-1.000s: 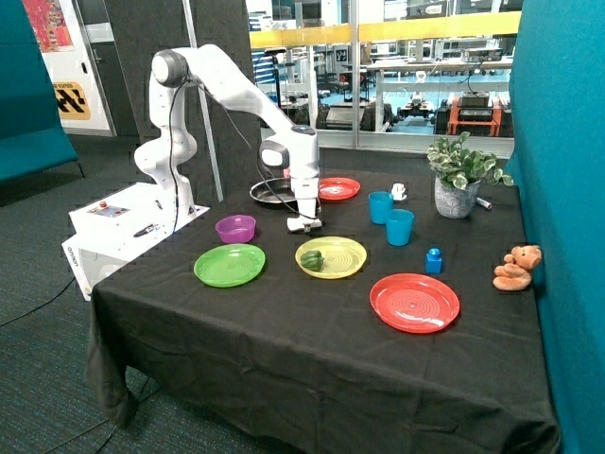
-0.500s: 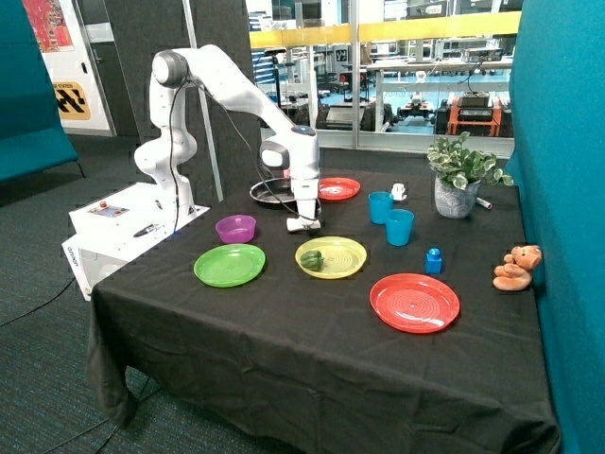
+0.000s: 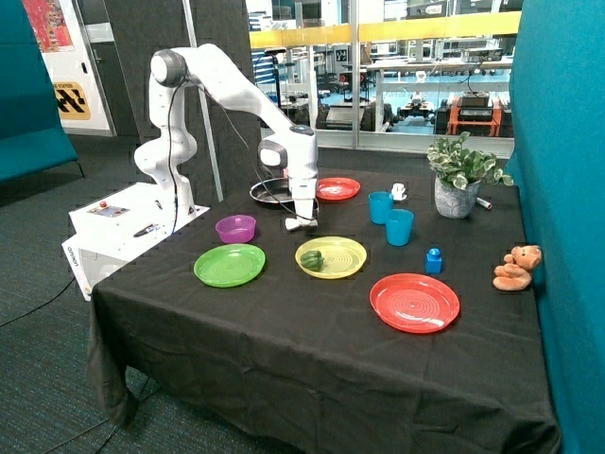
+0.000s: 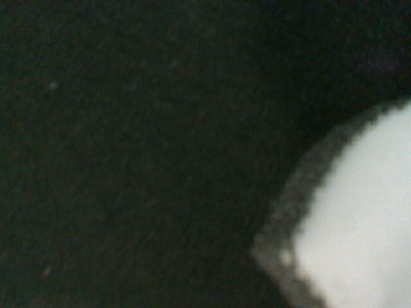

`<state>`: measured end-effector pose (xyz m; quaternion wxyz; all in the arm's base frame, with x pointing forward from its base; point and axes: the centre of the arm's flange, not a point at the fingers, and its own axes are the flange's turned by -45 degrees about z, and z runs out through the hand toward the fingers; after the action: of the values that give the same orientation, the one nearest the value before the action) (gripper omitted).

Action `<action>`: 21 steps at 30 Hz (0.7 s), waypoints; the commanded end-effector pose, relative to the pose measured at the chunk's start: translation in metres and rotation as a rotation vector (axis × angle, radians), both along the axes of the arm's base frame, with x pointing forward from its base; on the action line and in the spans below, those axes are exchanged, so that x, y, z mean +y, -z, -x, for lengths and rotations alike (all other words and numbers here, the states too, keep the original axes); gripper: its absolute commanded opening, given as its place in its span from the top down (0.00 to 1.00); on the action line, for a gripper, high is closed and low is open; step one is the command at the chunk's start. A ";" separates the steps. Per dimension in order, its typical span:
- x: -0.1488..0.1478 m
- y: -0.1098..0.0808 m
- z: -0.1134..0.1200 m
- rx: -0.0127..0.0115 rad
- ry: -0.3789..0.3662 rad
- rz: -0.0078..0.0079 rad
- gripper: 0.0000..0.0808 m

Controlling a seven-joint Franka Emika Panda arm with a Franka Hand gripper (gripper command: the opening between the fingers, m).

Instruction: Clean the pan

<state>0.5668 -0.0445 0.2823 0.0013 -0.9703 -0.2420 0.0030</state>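
Gripper [image 3: 301,224] low over black cloth, between pan [image 3: 269,193] and yellow plate [image 3: 333,257]. Jaw state: cannot tell from here. Pan sits at back of table [image 3: 312,359], behind arm, beside small red plate [image 3: 337,188]. Purple bowl [image 3: 235,228] nearby.

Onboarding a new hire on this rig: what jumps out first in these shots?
The white arm reaches over the black-clothed table, its gripper low between the pan behind it and the yellow plate in front. Bright dishes ring it: a green plate, a purple bowl and a red plate near the front. The wrist view shows mostly dark cloth.
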 end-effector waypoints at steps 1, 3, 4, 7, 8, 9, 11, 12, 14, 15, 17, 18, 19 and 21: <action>0.003 -0.015 0.009 -0.0065 -0.018 0.0009 1.00; 0.006 -0.024 0.010 -0.0065 -0.032 0.0009 1.00; 0.008 -0.030 0.010 -0.0065 -0.040 0.0009 1.00; 0.012 -0.041 0.010 -0.0065 -0.048 0.0008 1.00; 0.013 -0.043 0.010 -0.0065 -0.050 0.0008 1.00; 0.014 -0.045 0.011 -0.0065 -0.054 0.0008 1.00; 0.017 -0.051 0.012 -0.0065 -0.063 0.0008 1.00; 0.018 -0.053 0.012 -0.0065 -0.067 0.0008 1.00; 0.021 -0.057 0.014 -0.0065 -0.071 0.0008 1.00; 0.021 -0.059 0.014 -0.0065 -0.071 0.0008 1.00; 0.024 -0.063 0.016 -0.0065 -0.076 0.0007 1.00; 0.025 -0.065 0.018 -0.0066 -0.079 0.0007 1.00; 0.026 -0.066 0.019 -0.0066 -0.080 0.0007 1.00; 0.029 -0.070 0.023 -0.0066 -0.089 0.0007 1.00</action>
<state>0.5530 -0.0268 0.3315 0.0013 -0.9625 -0.2714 -0.0002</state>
